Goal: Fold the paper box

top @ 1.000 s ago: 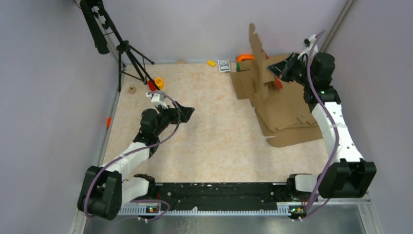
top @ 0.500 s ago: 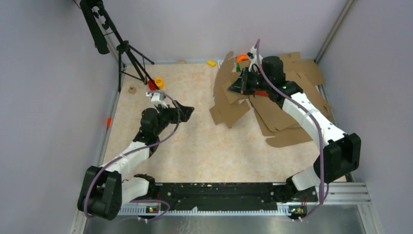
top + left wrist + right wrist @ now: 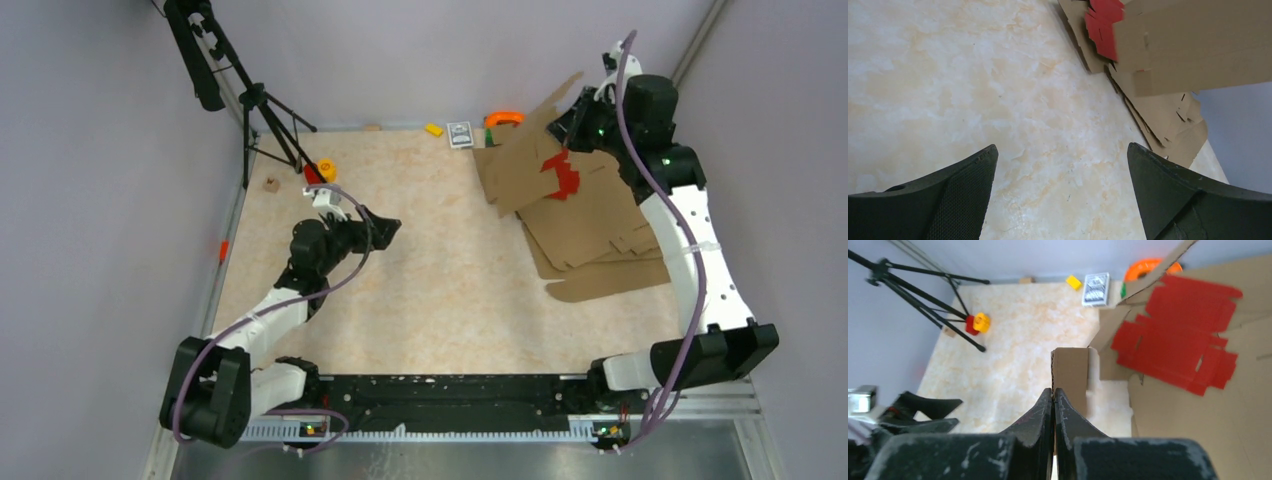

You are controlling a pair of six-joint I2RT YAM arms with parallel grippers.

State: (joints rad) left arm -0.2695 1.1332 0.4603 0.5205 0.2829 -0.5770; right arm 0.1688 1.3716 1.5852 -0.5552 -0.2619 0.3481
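Note:
The paper box (image 3: 520, 160) is a creased brown cardboard piece tilted up at the back right, one end raised off the stack. My right gripper (image 3: 572, 125) is shut on its upper edge. The right wrist view shows the corrugated edge pinched between the jaws of the right gripper (image 3: 1053, 391), with a flap of the paper box (image 3: 1070, 372) hanging beyond. My left gripper (image 3: 385, 232) hovers open over bare table left of centre, well apart from the box. In the left wrist view the left gripper (image 3: 1062, 150) holds nothing, and the paper box (image 3: 1193, 45) shows at the upper right.
A red cardboard sheet (image 3: 562, 172) lies on a stack of flat brown sheets (image 3: 600, 240) under the box. A tripod (image 3: 262, 110) stands at the back left beside a red-and-yellow toy (image 3: 320, 170). An orange ring (image 3: 503, 118), card deck (image 3: 460, 134) and yellow block (image 3: 433, 129) line the back edge.
My right arm swung left over the table with the cardboard, then back to the right rear, lifting the box off the red sheet. The left arm stayed still.

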